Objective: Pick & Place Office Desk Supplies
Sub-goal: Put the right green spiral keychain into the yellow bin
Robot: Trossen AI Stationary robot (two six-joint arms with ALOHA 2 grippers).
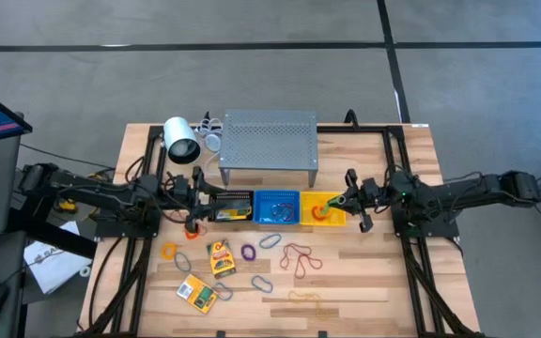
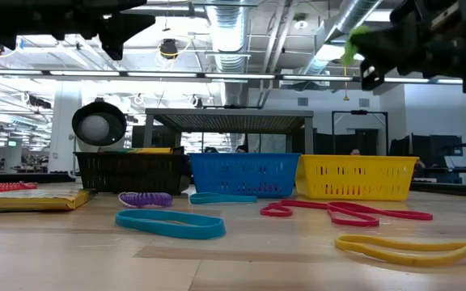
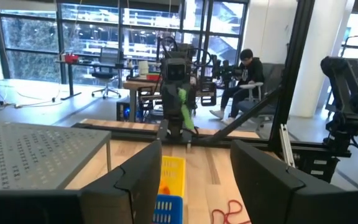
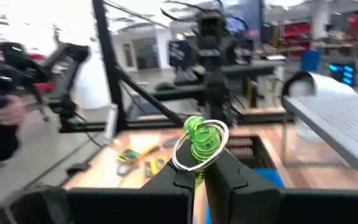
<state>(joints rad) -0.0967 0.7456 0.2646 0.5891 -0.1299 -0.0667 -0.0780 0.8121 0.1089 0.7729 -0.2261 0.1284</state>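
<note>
Most supplies still lie loose on the near table: packs [image 1: 220, 257], bands [image 1: 299, 256] and coils [image 1: 262, 282]. Farther back, the right gripper [image 1: 347, 199], clenched on a green coil [image 4: 202, 138], hangs over the yellow bin [image 1: 321, 208]; the left gripper [image 1: 196, 194], fingers apart and empty, is above the black bin [image 1: 229, 206]. The shelf [image 1: 269, 139] stands just behind.

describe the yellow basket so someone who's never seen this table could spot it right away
Start at the grey perforated shelf at the back of the wooden table. Three small baskets stand in a row just in front of it. The yellow basket is the one nearest the right gripper, beside the blue basket, with the black basket at the other end.
</note>
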